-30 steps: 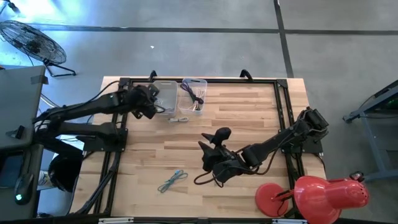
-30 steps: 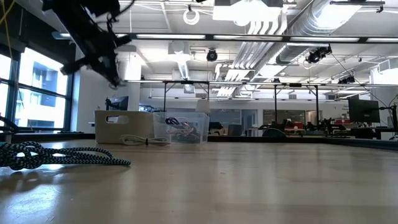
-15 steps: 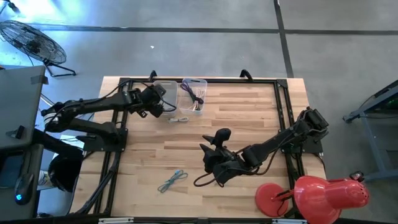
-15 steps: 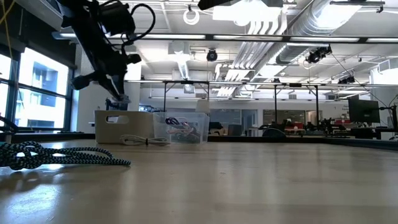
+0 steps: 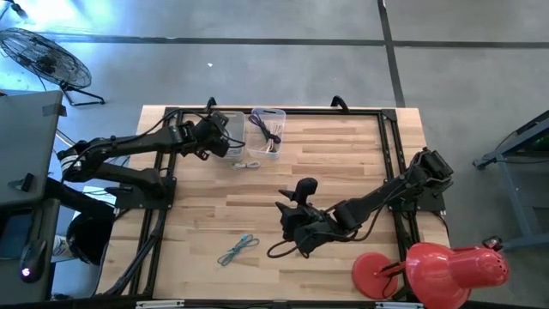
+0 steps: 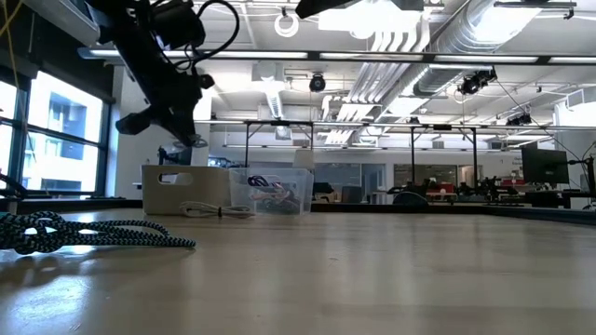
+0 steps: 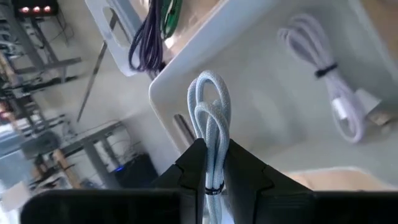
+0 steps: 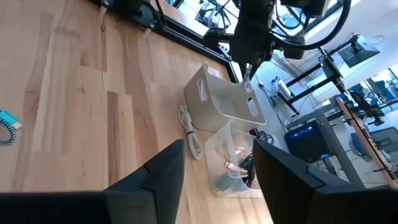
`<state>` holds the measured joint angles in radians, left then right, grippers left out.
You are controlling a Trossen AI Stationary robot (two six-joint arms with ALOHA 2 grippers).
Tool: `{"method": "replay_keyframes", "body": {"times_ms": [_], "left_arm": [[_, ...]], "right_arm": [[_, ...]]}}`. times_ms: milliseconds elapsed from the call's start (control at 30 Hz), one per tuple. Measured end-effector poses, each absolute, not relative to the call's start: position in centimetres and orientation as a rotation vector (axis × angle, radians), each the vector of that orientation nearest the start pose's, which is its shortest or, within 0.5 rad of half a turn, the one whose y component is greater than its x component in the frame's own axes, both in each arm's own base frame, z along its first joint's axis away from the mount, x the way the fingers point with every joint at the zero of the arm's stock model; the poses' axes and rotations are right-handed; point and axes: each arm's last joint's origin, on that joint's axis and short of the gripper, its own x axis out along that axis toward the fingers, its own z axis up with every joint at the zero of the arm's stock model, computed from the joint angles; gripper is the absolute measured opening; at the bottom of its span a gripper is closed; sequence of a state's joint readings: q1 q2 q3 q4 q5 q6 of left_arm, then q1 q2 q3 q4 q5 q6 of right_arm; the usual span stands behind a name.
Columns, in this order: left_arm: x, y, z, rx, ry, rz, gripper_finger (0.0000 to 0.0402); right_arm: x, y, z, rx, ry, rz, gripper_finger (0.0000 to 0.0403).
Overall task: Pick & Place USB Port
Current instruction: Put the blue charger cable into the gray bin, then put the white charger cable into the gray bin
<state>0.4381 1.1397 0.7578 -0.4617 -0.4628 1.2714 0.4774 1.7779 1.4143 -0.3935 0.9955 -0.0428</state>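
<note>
The left claw [image 7: 211,168] is pinching a coiled white cable [image 7: 210,109] between its fingers, hanging it over the white bin [image 5: 225,130] at the counter's [image 5: 343,163] eleven o'clock. The right claw [image 5: 287,202] is resting mid-counter, fingers apart.

Two dark fingers [image 8: 155,180] stand apart at the frame's bottom. Mid-frame, a white bin [image 8: 222,99] and clear bin [image 8: 233,163] sit on the wooden table [image 8: 74,112]; a white cable [image 8: 189,134] lies beside them. The other arm [image 8: 255,31] hangs above.

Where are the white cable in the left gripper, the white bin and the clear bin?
white cable [image 7: 210,112]: left wrist view, on its looped end.
white bin [image 7: 261,106]: left wrist view, inner floor.
clear bin [image 5: 276,114]: high view, far rim.
</note>
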Motion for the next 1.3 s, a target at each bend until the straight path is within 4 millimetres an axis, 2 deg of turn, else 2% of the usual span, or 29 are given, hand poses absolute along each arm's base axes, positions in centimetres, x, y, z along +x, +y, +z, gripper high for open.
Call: {"method": "replay_keyframes", "body": {"times_ms": [333, 467, 700, 1000, 1133, 1300], "left_arm": [[19.8, 10.6, 23.2, 1.031, 1.259, 0.167, 0.0053], [20.0, 10.7, 23.0, 1.009, 1.267, 0.18, 0.0083], [20.2, 10.9, 22.8, 0.994, 1.281, 0.228, 0.0159], [20.1, 10.7, 22.7, 0.934, 1.269, 0.219, 0.017], [20.0, 10.6, 22.5, 0.83, 1.243, 0.253, 0.017], [20.3, 10.2, 22.4, 0.588, 1.11, 0.198, 0.017]], "right_arm": [[35.3, 15.5, 27.4, -0.553, 0.578, -0.483, 0.0181], [35.3, 15.5, 27.3, -0.54, 0.576, -0.486, 0.0181], [35.2, 15.5, 27.2, -0.531, 0.589, -0.488, 0.0181], [35.2, 15.5, 27.2, -0.53, 0.59, -0.488, 0.0181], [35.2, 15.5, 27.1, -0.532, 0.593, -0.488, 0.0181], [35.2, 15.5, 27.1, -0.533, 0.594, -0.488, 0.0181]]}}
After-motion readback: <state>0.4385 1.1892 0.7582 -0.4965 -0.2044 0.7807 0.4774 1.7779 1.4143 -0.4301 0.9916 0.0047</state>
